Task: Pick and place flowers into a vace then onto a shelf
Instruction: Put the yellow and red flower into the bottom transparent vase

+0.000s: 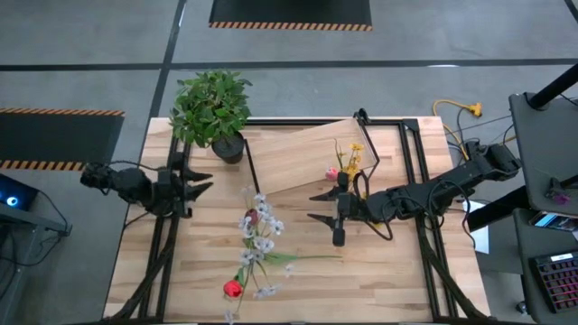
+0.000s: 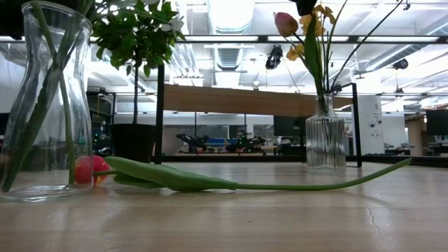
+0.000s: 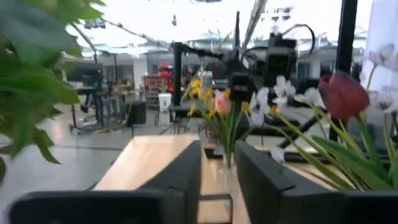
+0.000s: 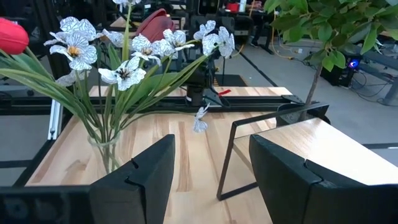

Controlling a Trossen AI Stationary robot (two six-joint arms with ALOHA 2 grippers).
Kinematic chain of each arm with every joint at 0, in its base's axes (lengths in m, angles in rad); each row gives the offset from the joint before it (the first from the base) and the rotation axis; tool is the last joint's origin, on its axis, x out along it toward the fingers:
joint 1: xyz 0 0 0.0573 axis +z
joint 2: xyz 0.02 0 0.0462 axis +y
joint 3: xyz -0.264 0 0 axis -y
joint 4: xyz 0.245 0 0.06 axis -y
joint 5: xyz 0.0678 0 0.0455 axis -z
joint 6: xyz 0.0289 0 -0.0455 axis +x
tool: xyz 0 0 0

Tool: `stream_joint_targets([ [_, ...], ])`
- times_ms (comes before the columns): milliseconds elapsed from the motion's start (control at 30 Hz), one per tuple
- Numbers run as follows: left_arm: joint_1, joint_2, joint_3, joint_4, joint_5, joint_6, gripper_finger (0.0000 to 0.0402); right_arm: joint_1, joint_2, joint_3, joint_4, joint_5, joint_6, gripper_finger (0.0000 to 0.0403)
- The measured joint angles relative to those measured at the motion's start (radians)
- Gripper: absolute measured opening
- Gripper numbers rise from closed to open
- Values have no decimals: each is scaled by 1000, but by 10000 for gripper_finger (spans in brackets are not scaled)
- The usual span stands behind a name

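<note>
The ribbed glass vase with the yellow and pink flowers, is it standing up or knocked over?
Upright: the low view shows the ribbed vase standing on its base on the table, its flowers rising from its mouth.

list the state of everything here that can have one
left gripper: nearly closed, empty
right gripper: open, empty
clear vase: upright, holding white sprays
ribbed vase: upright, holding a pink bud and yellow blooms
red tulip: lying flat on the table, not in a vase
shelf: standing, turned askew to the table
potted plant: upright
</note>
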Motion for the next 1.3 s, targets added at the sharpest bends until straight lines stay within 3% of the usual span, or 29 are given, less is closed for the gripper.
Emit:
stream_joint_targets([
  [167, 41, -3, -57, 103, -2, 3, 10, 0, 0, 0, 2, 0, -1, 199],
  [300, 74, -3, -108, 124, 4, -13, 4, 0, -7, 0, -15, -8, -3, 199],
  [467, 82, -3, -160, 143, 69, -22, 0, 3, -12, 0, -95, -180, -56, 199],
  [700, 82, -3, -172, 139, 85, -16, 0, 12, 22, -2, -172, -325, -91, 199],
  [833, 82, -3, -185, 167, 83, -36, 0, 58, 118, -2, -100, -395, -124, 196],
  [1033, 82, 0, -178, 185, 83, -40, 0, 107, 316, 81, -102, -377, -66, 184],
  [1300, 82, -1, -178, 207, 82, 5, 0, 110, 526, 265, -229, -359, -30, 175],
])
